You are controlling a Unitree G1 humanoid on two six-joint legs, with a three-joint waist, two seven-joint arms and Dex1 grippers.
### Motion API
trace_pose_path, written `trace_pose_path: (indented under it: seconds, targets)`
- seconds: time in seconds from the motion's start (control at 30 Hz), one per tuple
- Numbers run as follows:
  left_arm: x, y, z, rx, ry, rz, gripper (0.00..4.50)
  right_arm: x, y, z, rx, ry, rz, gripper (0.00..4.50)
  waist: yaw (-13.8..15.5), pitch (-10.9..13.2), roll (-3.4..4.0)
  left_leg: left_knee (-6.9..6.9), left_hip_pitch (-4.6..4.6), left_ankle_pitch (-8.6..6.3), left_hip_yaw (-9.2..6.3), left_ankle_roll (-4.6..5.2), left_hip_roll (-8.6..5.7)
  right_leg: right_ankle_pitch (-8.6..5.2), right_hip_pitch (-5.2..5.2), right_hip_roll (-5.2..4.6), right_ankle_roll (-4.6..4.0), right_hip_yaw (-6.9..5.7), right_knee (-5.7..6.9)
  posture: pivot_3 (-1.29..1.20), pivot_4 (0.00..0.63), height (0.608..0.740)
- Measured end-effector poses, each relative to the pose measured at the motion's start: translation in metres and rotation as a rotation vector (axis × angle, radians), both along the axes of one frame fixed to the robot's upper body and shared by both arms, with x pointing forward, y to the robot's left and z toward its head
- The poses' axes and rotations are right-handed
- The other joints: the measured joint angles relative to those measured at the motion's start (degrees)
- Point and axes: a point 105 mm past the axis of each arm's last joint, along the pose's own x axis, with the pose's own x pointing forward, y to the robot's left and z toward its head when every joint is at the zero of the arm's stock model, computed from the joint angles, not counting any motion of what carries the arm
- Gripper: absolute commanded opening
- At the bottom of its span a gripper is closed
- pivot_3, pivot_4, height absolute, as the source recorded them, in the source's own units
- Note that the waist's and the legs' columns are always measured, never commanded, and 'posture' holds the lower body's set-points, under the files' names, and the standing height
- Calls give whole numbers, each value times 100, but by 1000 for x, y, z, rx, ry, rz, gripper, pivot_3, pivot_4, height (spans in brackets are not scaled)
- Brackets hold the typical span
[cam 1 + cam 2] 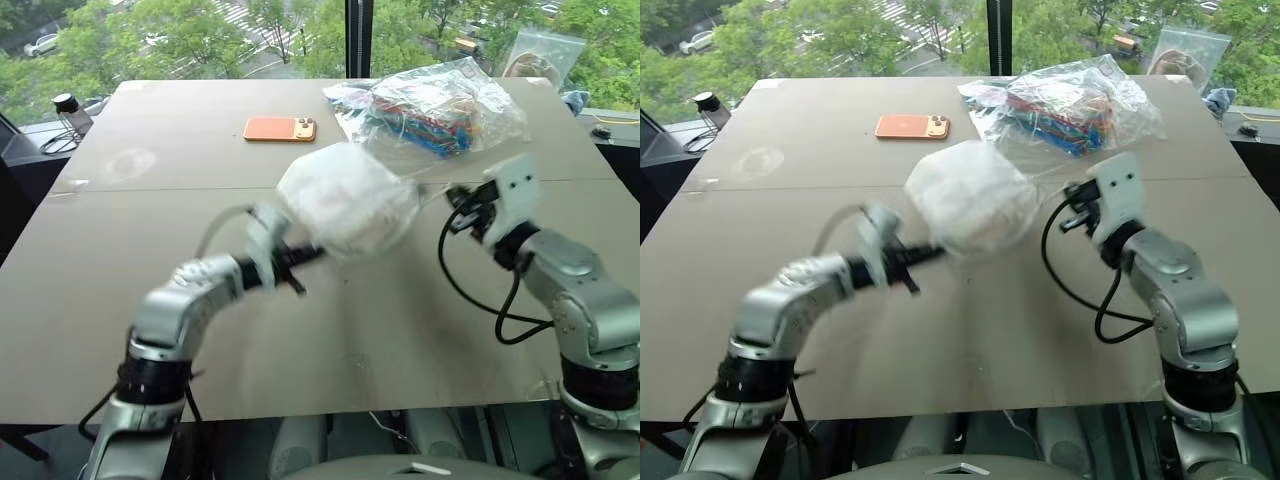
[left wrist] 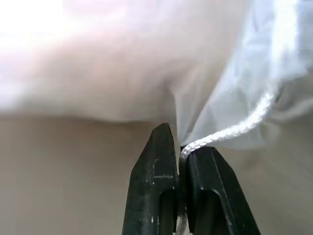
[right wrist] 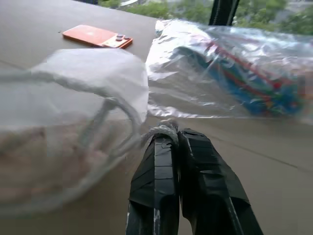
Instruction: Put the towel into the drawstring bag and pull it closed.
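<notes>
Nearest the robot, the left gripper [image 2: 182, 154] has its black fingers pressed together on the white cord [image 2: 230, 131] just where it leaves the drawstring bag [image 1: 345, 200], on the bag's near left side. On the bag's right side the right gripper [image 3: 173, 139] is likewise clamped on the cord a little out from the bag. Between the two, the bag hangs raised off the table [image 1: 120, 300], bulging and rounded; a pale mass inside it is most likely the towel, though the translucent film blurs it too much to be sure. So the stuffing step looks done and the closing step is in hand. The next move would call for drawing the two grippers apart, keeping both pinches firm so the cord slides through the hem and the mouth cinches without slipping. Beyond the bag lie an orange phone [image 1: 280, 129] and, to its right, a clear plastic bag of colourful items [image 1: 430, 110].
</notes>
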Motion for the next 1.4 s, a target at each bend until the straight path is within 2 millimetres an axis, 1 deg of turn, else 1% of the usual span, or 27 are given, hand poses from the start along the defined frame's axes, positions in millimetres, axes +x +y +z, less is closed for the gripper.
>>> trace_pose_path:
  seconds: [0.03,0.1,0.13,0.23,0.3,0.37,0.4,0.47,0.5,0.53,0.6,0.7,0.73,0.83,0.87,0.97,1.03,1.07,1.1,1.17,1.2,1.23,1.27,1.3,1.33,1.37,1.4]
  targets:
    - [12,19,33,-4,-136,107,68,4,-4,19,-17,-84,-38,0,6,-1,0,1,2,0,3,0,-1,0,3,0,1,2,-1,0,150,740]
    - [20,34,68,7,-284,193,68,7,-8,41,-22,-182,-75,0,4,-4,1,0,9,0,12,0,-2,0,9,-1,0,11,-2,0,150,740]
    - [23,36,77,10,-320,211,68,9,-8,47,-25,-208,-83,0,6,-4,1,-2,6,0,11,0,-3,0,8,-1,0,10,-5,0,150,740]
    - [36,45,94,23,-384,288,68,16,-8,68,-22,-293,-109,0,6,-3,0,-3,-7,0,8,0,-3,1,-3,-2,0,8,-7,0,150,740]
    - [42,49,104,26,-409,333,68,18,-7,78,13,-330,-121,0,5,-3,0,-8,-8,0,8,-1,-3,0,-5,-4,0,6,-8,0,150,740]
    - [49,58,116,30,-430,403,68,20,-13,91,84,-364,-164,0,3,-2,0,-8,-18,0,7,-1,-4,1,-13,-5,0,4,-7,0,150,740]
    - [49,61,119,38,-442,422,68,20,-16,95,106,-379,-181,0,1,-2,0,-8,-17,0,8,-1,-4,1,-13,-6,-1,4,-8,0,150,740]
    - [52,72,124,55,-454,490,68,18,-27,107,206,-408,-237,0,-8,-2,1,-12,-18,0,9,-1,-4,1,-15,-7,-1,5,-8,0,150,740]
    - [54,79,123,62,-452,536,68,16,-34,115,244,-431,-279,0,-7,-2,0,-14,-15,0,8,-1,-5,1,-14,-7,-1,5,-8,0,150,740]
    - [55,82,121,60,-446,552,68,16,-38,118,255,-439,-297,0,-2,-2,1,-15,-15,0,8,-1,-4,1,-14,-7,-1,4,-8,0,150,740]
    - [57,93,117,44,-426,611,68,15,-46,119,274,-442,-339,0,-1,-2,1,-15,-16,0,7,0,-4,1,-14,-7,-1,3,-7,0,150,740]
    - [57,108,116,10,-421,676,68,15,-58,116,296,-434,-391,0,0,-2,1,-15,-16,0,8,0,-5,1,-14,-8,-1,3,-7,0,150,740]
    - [56,112,117,-1,-430,693,68,15,-67,115,295,-426,-424,0,0,-2,1,-15,-16,0,8,0,-5,1,-14,-8,-1,3,-8,0,150,740]
    - [53,116,121,-16,-458,699,68,15,-87,115,261,-429,-480,0,10,-2,1,-15,-17,0,8,0,-8,1,-14,-11,-1,3,-8,0,150,740]
    - [52,117,122,-17,-462,700,68,15,-89,116,254,-433,-486,0,7,-2,1,-15,-16,0,9,0,-8,1,-14,-11,-1,3,-8,0,150,740]
    - [50,106,116,-67,-412,590,68,11,-104,113,218,-438,-516,0,0,-2,1,-17,-14,0,10,0,-8,0,-12,-11,-1,5,-8,0,150,740]
    - [39,94,89,-69,-325,448,68,9,-111,101,193,-393,-482,0,-23,-4,2,-28,-5,0,19,0,-7,0,-7,-13,-1,15,-16,0,150,740]
    - [28,85,66,-59,-262,369,68,7,-107,84,161,-334,-412,0,-58,-5,2,-37,-6,-1,20,0,-6,0,-6,-14,-1,17,-24,0,150,740]
    - [16,75,41,-52,-190,298,68,1,-99,64,105,-270,-326,0,-79,-6,1,-46,-4,-1,20,0,-4,0,-6,-14,-1,17,-31,0,150,740]
    - [-4,55,-5,-59,-30,184,68,-10,-65,7,17,-74,-108,0,-125,-5,1,-49,-10,-1,20,1,8,-2,-10,-8,-3,14,-32,0,150,740]
    - [-19,33,-25,-79,38,78,68,-26,-30,-46,-43,105,87,0,-132,2,3,-46,-20,-1,19,2,7,-2,-25,-7,-3,13,-23,0,150,740]
    - [-26,25,-30,-78,54,30,367,-35,-19,-65,-72,169,153,0,-133,5,2,-35,-17,-1,18,2,7,-2,-25,-6,-4,13,-7,0,150,740]
    - [-42,18,-33,-64,62,-40,733,-51,-15,-87,-133,243,213,0,-129,6,6,-32,7,-2,22,2,5,-3,-6,-6,-3,17,-5,0,150,740]
    - [-43,18,-33,-64,63,-41,733,-52,-15,-88,-134,244,214,0,-129,6,6,-32,12,-2,22,2,5,-2,-1,-6,-3,17,-5,0,150,740]
    - [-55,18,-41,-60,91,-78,1364,-61,-21,-100,-175,280,216,680,-127,3,9,-28,29,-2,25,2,5,-5,16,-6,-1,18,-11,0,150,740]
    - [-63,19,-44,-69,105,-97,1633,-66,-25,-105,-199,288,213,848,-126,-2,10,-28,35,-2,26,3,5,-11,20,-5,3,18,-15,0,150,740]
    - [-74,23,-57,-80,155,-108,2165,-75,-31,-117,-221,327,213,1330,-126,-4,8,-22,42,-2,27,3,7,-32,27,-4,-1,18,-13,0,150,740]
